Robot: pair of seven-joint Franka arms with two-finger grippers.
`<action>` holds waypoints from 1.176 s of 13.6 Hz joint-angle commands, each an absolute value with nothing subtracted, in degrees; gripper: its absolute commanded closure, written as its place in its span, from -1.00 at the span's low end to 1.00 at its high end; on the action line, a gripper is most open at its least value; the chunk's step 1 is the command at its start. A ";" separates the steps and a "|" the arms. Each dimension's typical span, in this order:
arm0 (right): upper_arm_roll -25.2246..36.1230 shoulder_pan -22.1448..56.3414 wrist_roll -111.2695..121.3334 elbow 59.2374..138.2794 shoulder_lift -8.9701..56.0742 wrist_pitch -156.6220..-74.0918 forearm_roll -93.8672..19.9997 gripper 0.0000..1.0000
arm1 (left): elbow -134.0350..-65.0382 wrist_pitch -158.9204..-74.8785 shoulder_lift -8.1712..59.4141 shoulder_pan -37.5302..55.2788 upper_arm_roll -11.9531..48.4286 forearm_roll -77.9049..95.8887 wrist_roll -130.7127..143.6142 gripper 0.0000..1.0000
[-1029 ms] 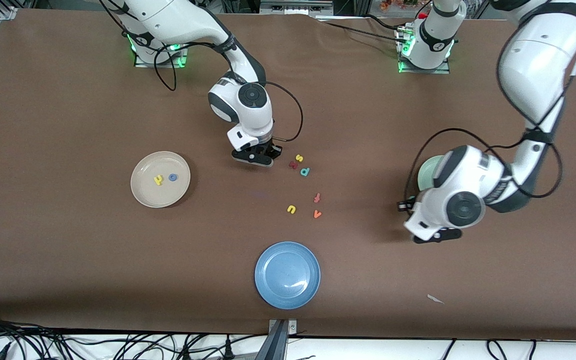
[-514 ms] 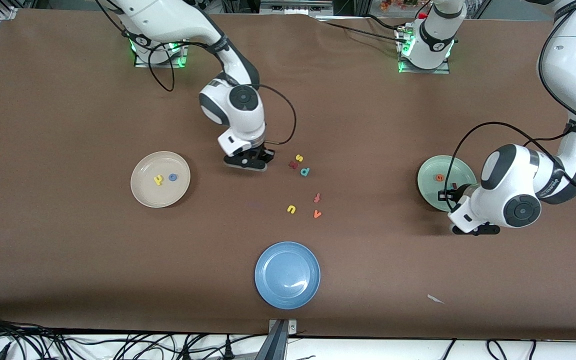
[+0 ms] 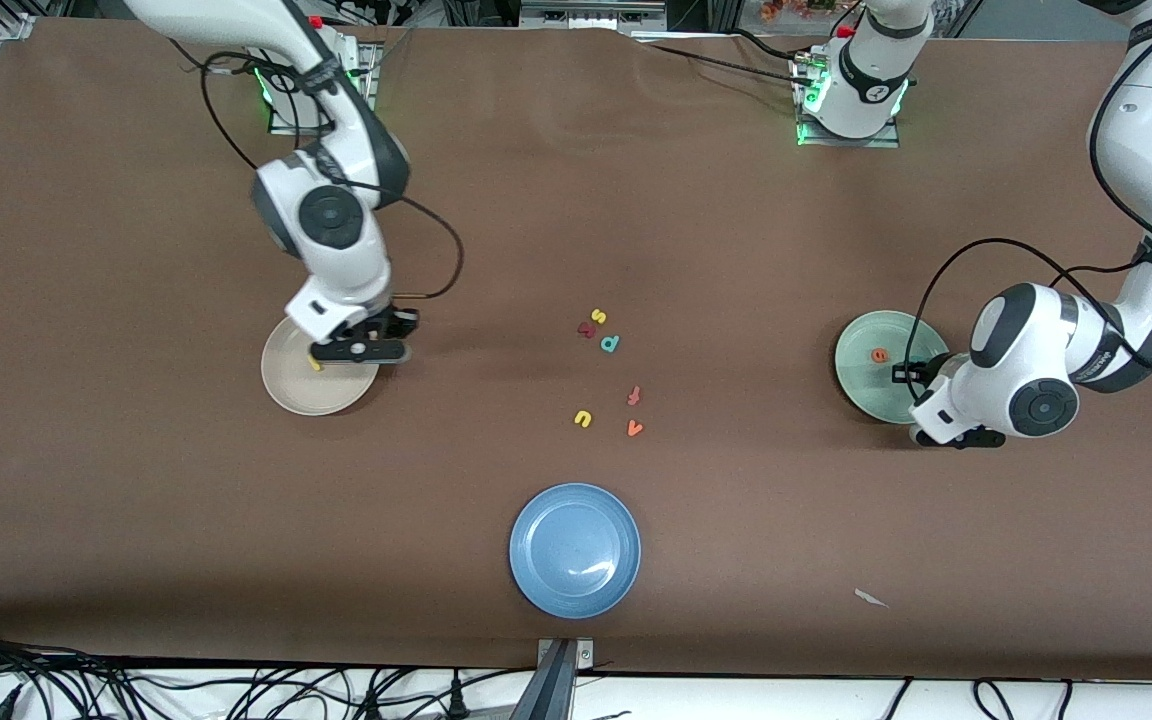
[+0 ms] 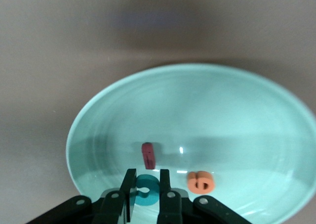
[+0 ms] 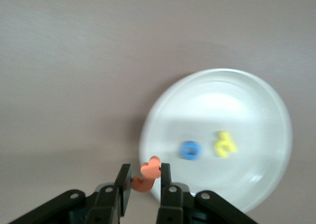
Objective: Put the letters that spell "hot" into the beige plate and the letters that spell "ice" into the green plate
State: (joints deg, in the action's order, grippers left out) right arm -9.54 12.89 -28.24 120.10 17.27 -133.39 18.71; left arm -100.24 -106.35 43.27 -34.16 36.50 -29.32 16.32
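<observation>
Since the earlier frame the right pincer (image 3: 361,349) has swung from the loose letters to over the beige plate (image 3: 286,390); the left pincer (image 3: 956,437) has shifted to the green plate (image 3: 861,385).

Left wrist view: pincer clamped on the teal "c" (image 4: 146,190); red "i" (image 4: 147,155) and orange "e" (image 4: 201,181) lie in the plate.

Right wrist view: pincer grips the orange "t" (image 5: 147,177) at the rim; blue "o" (image 5: 189,150) and yellow "h" (image 5: 225,144) lie inside.

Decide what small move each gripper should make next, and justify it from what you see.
Probably release. The left gripper holds the teal "c" over the green plate, beside the "i" and "e". The right gripper, holding the orange "t" at the beige plate's rim, should move inward first.
</observation>
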 commanded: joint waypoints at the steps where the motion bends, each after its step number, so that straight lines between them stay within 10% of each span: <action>1: -10.46 7.49 -19.36 123.48 13.19 -130.61 18.81 0.98 | -105.81 -107.84 39.30 -35.42 37.44 -30.41 15.21 0.88; 3: -10.37 6.59 -18.11 125.15 12.57 -130.69 18.02 0.89 | -107.75 -107.49 37.01 -35.42 37.53 -29.54 15.21 0.63; 5: -10.37 6.59 -18.37 125.42 12.66 -130.78 14.26 -0.14 | -108.54 -107.40 36.04 -35.59 38.58 -29.44 15.20 0.45; 7: -10.37 6.59 -18.46 125.33 12.57 -130.78 11.87 -0.86 | -108.11 -107.49 36.04 -35.95 38.76 -29.44 15.12 -0.99; 16: -9.85 6.42 -18.37 123.50 10.81 -130.52 11.34 -0.99 | -90.48 -90.84 32.43 -34.99 46.49 -29.36 15.12 -1.00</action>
